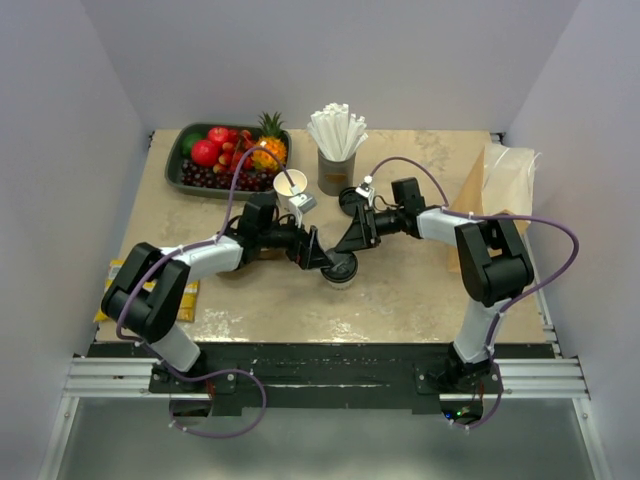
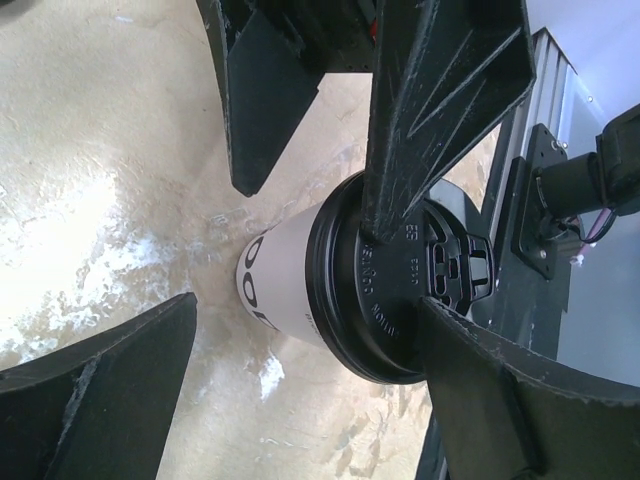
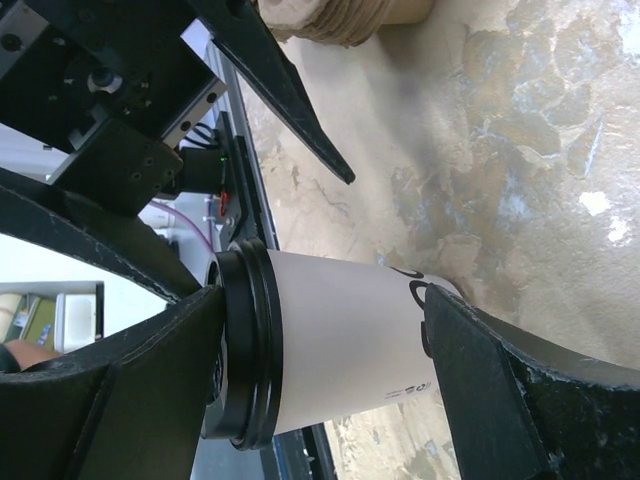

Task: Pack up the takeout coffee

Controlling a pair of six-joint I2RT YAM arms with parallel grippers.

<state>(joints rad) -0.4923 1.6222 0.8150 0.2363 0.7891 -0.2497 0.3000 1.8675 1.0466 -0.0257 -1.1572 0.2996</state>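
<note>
**Top view.** The takeout coffee (image 1: 340, 268) stands upright on the mottled beige table (image 1: 420, 290), just toward 6 o'clock of centre. The left gripper (image 1: 318, 256) reaches it from the cup's 10 o'clock and the right gripper (image 1: 351, 240) from its 1 o'clock. Both crowd the cup, and contact cannot be resolved here. A fruit tray (image 1: 175, 170) sits at 11 o'clock, a grey cup of straws (image 1: 336, 170) at 12 and a brown paper bag (image 1: 505, 180) at 2.

**Left wrist view.** The left gripper's own fingers (image 2: 100, 395) stand wide. One is well apart from the cup; the other overlaps the edge of the black lid (image 2: 350, 290). Nothing is held. One finger of the right gripper has its tip at the lid's rim. The lid is round, glossy moulded plastic with embossed lettering and a raised sip plug. The wall is smooth matt white paper, tapered, with a black print.

**Right wrist view.** The jaws are wide, with the cup framed between the fingers (image 3: 530, 400), one at the lid and one by the base. Whether either touches cannot be told. No grip is evident.

**Assessment.** The cup is probably light, though its fill is unknown. The paper wall would dent under a hard squeeze. The lid is stiff but slick and could pop off. The best hold is across the paper wall just below the lid rim, with moderate pressure and the cup kept upright.
</note>
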